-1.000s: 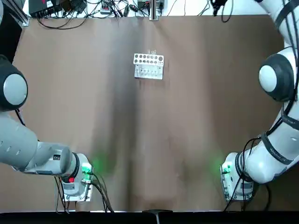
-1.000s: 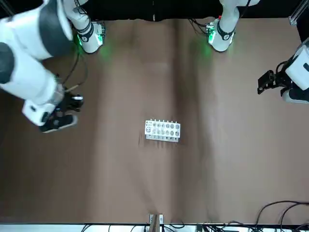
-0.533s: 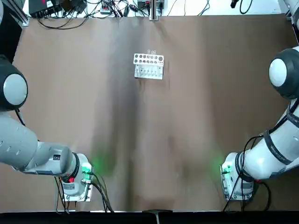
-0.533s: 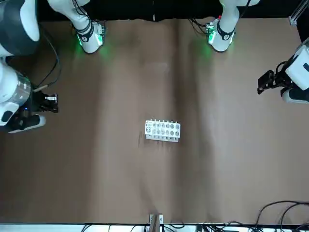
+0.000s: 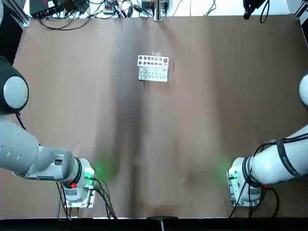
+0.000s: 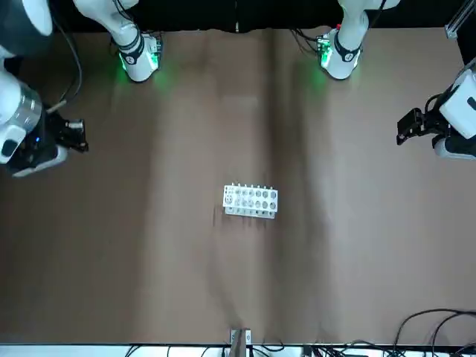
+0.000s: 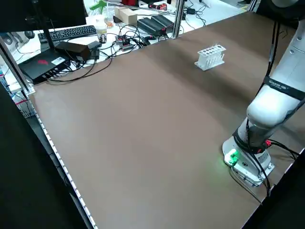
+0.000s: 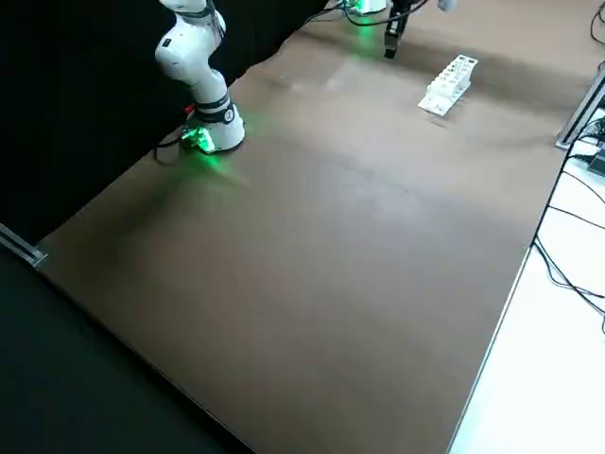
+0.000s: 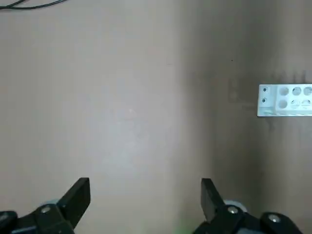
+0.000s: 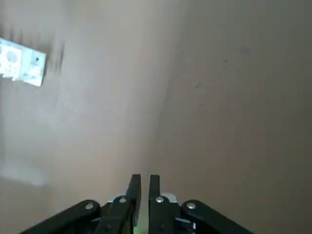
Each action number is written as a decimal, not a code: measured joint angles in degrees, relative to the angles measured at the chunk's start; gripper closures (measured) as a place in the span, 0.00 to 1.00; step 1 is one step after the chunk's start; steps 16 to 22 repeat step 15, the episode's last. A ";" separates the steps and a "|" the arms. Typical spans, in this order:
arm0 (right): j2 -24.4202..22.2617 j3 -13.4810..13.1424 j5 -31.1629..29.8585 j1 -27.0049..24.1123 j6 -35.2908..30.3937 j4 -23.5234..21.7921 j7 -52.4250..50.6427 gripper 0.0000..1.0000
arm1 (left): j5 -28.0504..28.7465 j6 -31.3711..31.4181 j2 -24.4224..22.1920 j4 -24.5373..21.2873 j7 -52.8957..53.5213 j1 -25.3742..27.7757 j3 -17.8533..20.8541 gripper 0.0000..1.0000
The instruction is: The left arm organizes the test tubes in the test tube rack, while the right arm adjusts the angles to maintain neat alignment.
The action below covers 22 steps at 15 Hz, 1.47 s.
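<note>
Box point(image 7: 46, 64), black, beyond the table's far left corner: white label point(image 7: 58, 60), writing too small to read. Left gripper point(image 9: 146, 183), above the table's left side: fingers wide apart, nothing between them. White test tube rack point(image 5: 153, 68): upright on the far-middle tabletop point(image 5: 192, 120), thin clear test tubes point(image 5: 156, 53) projecting at its far row; count indeterminate. Right gripper point(image 10: 145, 178), raised at the right side: narrow finger gap, nothing held.

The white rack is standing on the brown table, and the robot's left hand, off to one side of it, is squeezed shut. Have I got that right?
Not quite: the left gripper is open, its fingers wide apart, as the left wrist view shows. The rack does stand on the brown table, with that gripper off to one side.
</note>
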 joint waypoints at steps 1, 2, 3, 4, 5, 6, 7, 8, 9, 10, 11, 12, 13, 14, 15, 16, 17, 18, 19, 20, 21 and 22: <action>-1.46 0.23 -0.03 0.40 0.03 -1.56 0.00 0.85 | 0.00 0.00 0.00 0.00 0.00 0.00 0.00 0.00; -3.96 0.41 -0.15 0.90 0.03 -3.92 0.02 0.82 | 0.00 0.00 0.00 0.00 0.00 0.00 -0.02 0.00; -5.14 0.34 -0.22 0.85 0.09 -4.98 0.02 0.76 | 0.00 0.00 0.00 0.00 0.00 -0.01 -0.05 0.00; -6.11 0.18 -0.32 0.69 0.13 -5.81 0.02 0.68 | 0.00 0.00 0.00 0.00 0.00 -0.02 -0.09 0.00; -6.85 0.03 -0.44 0.50 0.33 -6.46 0.01 0.59 | 0.00 0.00 0.00 0.00 0.00 -0.02 -0.11 0.00; -7.26 -0.12 -0.66 0.39 0.57 -6.90 0.01 0.51 | 0.00 0.00 0.00 0.00 0.00 -0.03 -0.12 0.00; -7.43 -0.24 -0.89 0.31 0.71 -7.16 0.01 0.42 | 0.00 0.00 0.00 0.00 0.00 -0.04 -0.13 0.00; -7.46 -0.32 -1.01 0.18 0.71 -7.37 0.01 0.33 | 0.00 0.00 0.00 0.00 0.00 -0.04 -0.13 0.00; -7.45 -0.39 -1.19 0.06 0.74 -7.55 0.01 0.24 | 0.00 0.00 0.00 0.00 0.00 -0.04 -0.13 0.00; -7.46 -0.44 -1.66 -0.02 0.76 -7.66 0.01 0.15 | 0.00 0.00 0.00 0.00 0.00 -0.04 -0.13 0.00; -7.46 -0.48 -2.38 -0.06 0.76 -7.69 0.09 0.07 | 0.00 0.00 0.00 0.00 0.00 -0.04 -0.13 0.00; -7.46 -0.52 -3.01 -0.11 0.77 -7.70 0.95 0.00 | 0.00 0.00 0.00 0.00 0.00 -0.04 -0.13 0.00; -7.46 -0.56 -3.79 -0.15 0.79 -7.70 3.31 0.00 | 0.00 0.00 0.00 0.00 0.00 -0.04 -0.13 0.00; -7.46 -0.56 -4.65 -0.16 0.86 -7.70 5.69 0.00 | 0.00 0.00 0.00 -0.01 0.00 -0.04 -0.13 0.00; -7.46 -0.57 -5.13 -0.18 0.90 -7.70 7.15 0.00 | 0.00 0.00 0.00 -0.01 0.00 -0.05 -0.13 0.00; -7.46 -0.57 -5.13 -0.18 0.90 -7.70 7.15 0.00 | 0.00 0.00 0.00 -0.01 0.00 -0.05 -0.13 0.00; -7.46 -0.57 -5.13 -0.18 0.90 -7.70 7.15 0.00 | 0.00 0.00 0.00 -0.01 0.00 -0.05 -0.13 0.00; -7.46 -0.57 -5.13 -0.18 0.90 -7.70 7.15 0.00 | 0.00 0.00 0.00 -0.01 0.00 -0.05 -0.13 0.00; -7.46 -0.57 -5.13 -0.18 0.90 -7.70 7.15 0.00 | 0.00 0.00 0.00 -0.01 0.00 -0.05 -0.13 0.00; -7.46 -0.57 -5.13 -0.18 0.90 -7.70 7.15 0.00 | 0.00 0.00 0.00 -0.01 0.00 -0.05 -0.13 0.00; -7.46 -0.57 -5.13 -0.18 0.90 -7.70 7.15 0.00 | 0.00 0.00 0.00 -0.01 0.00 -0.05 -0.13 0.00; -7.46 -0.57 -5.13 -0.18 0.90 -7.70 7.15 0.00 | 0.00 0.00 0.00 -0.01 0.00 -0.05 -0.13 0.00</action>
